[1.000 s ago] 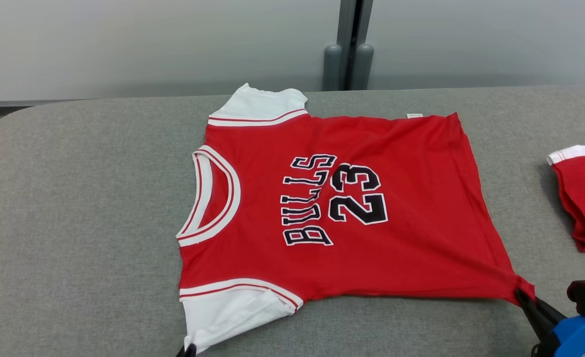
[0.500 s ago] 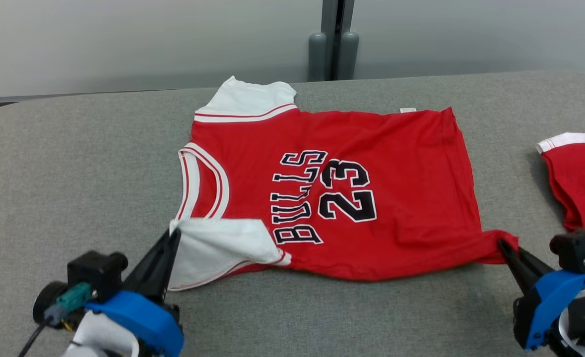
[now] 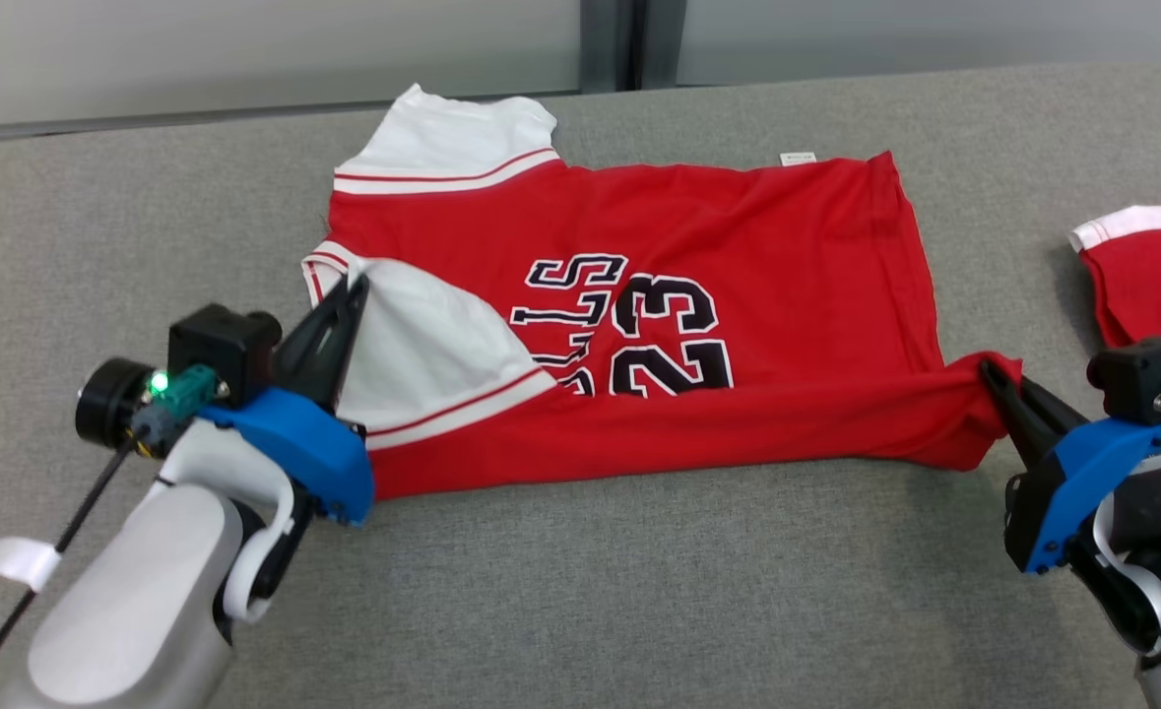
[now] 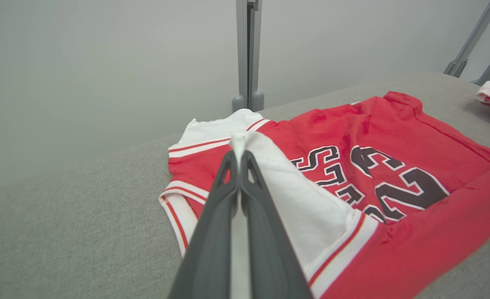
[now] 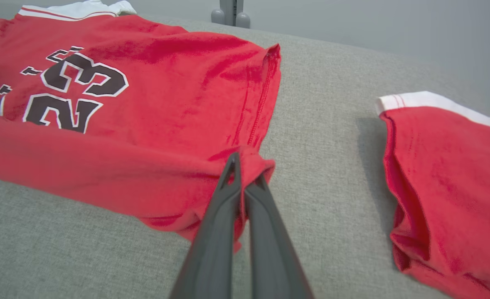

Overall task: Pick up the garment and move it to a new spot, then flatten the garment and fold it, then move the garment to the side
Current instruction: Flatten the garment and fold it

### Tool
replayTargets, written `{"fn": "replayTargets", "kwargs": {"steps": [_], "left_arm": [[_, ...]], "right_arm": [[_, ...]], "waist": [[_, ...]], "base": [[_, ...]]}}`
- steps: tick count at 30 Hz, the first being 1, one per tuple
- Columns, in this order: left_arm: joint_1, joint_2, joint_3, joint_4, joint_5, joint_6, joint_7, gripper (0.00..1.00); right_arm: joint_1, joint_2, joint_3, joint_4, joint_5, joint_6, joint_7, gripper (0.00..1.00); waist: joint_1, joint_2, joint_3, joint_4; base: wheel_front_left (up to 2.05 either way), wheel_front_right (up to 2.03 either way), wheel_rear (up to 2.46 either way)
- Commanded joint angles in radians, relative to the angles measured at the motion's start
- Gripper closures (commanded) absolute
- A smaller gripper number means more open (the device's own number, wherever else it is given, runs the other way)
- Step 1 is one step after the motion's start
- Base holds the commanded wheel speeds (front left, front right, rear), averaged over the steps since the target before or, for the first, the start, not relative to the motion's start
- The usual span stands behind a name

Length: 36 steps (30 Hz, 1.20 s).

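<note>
The garment (image 3: 738, 236) is a red jersey with white sleeves and black "BULLS 23" print, lying on the grey table (image 3: 580, 591). Its near edge is lifted and folded partway over the front. My left gripper (image 3: 355, 286) is shut on the near white sleeve (image 3: 422, 345), which covers part of the lettering. My right gripper (image 3: 986, 369) is shut on the near hem corner. In the left wrist view my left gripper (image 4: 239, 153) pinches white sleeve cloth over the garment (image 4: 353, 133). The right wrist view has my right gripper (image 5: 241, 164) clamped on a red bunch of the garment (image 5: 166, 83).
A second red garment (image 3: 1146, 276) with a white band lies at the table's right edge, close behind my right gripper; it is also in the right wrist view (image 5: 448, 178). A grey post (image 3: 608, 44) stands behind the table. Bare table lies to the left and front.
Both grippers have carried the near edge of the garment away from me, so the white sleeve and red fold now cover more of the lettering. The head view has tilted downward.
</note>
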<state>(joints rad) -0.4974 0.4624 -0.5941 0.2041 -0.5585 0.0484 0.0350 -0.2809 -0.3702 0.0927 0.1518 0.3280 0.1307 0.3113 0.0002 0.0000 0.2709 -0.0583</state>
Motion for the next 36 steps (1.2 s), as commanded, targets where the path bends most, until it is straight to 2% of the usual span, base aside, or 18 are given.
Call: {"fn": "replayTargets", "kwargs": {"steps": [1, 10, 11, 12, 13, 14, 15, 22, 27, 31, 36], "left_arm": [[-0.033, -0.003, 0.002, 0.021, 0.007, -0.010, -0.009, 1.00], [-0.176, -0.006, -0.012, 0.177, 0.030, -0.073, -0.020, 1.00], [-0.184, -0.008, -0.013, 0.191, 0.031, -0.076, -0.026, 1.00], [-0.190, -0.011, -0.013, 0.206, 0.031, -0.079, -0.030, 1.00], [-0.194, -0.013, -0.015, 0.219, 0.032, -0.081, -0.035, 0.82], [-0.200, -0.017, -0.016, 0.233, 0.035, -0.080, -0.042, 0.11], [-0.207, -0.020, -0.017, 0.246, 0.039, -0.079, -0.053, 0.00], [-0.185, -0.047, -0.029, 0.314, 0.070, -0.050, -0.139, 0.00], [-0.079, -0.064, -0.034, 0.304, 0.065, 0.006, -0.196, 0.00], [0.031, -0.071, -0.042, 0.274, 0.041, 0.048, -0.178, 0.00], [0.129, -0.066, -0.027, 0.259, 0.000, 0.109, -0.125, 0.00]], "right_arm": [[-0.026, 0.004, 0.005, 0.012, -0.002, 0.000, -0.009, 1.00], [-0.112, 0.035, 0.045, 0.103, -0.010, 0.000, -0.057, 1.00], [-0.119, 0.037, 0.050, 0.113, -0.009, 0.000, -0.063, 0.95], [-0.127, 0.038, 0.053, 0.123, -0.010, 0.000, -0.071, 0.33], [-0.136, 0.042, 0.044, 0.135, -0.013, 0.000, -0.082, 0.00], [-0.141, 0.045, 0.044, 0.147, -0.015, 0.000, -0.089, 0.00], [-0.145, 0.049, 0.046, 0.157, -0.017, 0.000, -0.097, 0.00], [-0.150, 0.052, 0.050, 0.186, -0.008, 0.000, -0.137, 0.00], [-0.081, 0.059, 0.015, 0.134, -0.010, 0.000, -0.121, 0.00], [-0.002, 0.082, -0.039, 0.066, -0.030, 0.000, -0.100, 0.00], [0.082, 0.150, -0.123, 0.014, -0.074, 0.000, -0.078, 0.00]], "waist": [[-0.0002, 0.0000, 0.009, -0.001], [-0.0002, 0.0000, 0.049, -0.027], [-0.0002, 0.0000, 0.050, -0.029], [-0.0002, 0.0000, 0.051, -0.030], [-0.0002, 0.0000, 0.052, -0.032], [-0.0002, 0.0000, 0.052, -0.032], [-0.0002, 0.0000, 0.050, -0.031], [-0.0002, 0.0000, 0.014, -0.018], [-0.0002, 0.0000, -0.024, -0.002], [-0.0002, 0.0000, -0.040, 0.011], [-0.0002, 0.0000, -0.045, 0.020]], "base": [[0.00, 0.00, 0.00], [0.00, 0.00, 0.00], [0.00, 0.00, 0.00], [0.00, 0.00, 0.00], [0.00, 0.00, 0.00], [0.00, 0.00, 0.00], [0.00, 0.00, 0.00], [0.00, 0.00, 0.00], [0.00, 0.00, 0.00], [0.00, 0.00, 0.00], [0.00, 0.00, 0.00]]}}
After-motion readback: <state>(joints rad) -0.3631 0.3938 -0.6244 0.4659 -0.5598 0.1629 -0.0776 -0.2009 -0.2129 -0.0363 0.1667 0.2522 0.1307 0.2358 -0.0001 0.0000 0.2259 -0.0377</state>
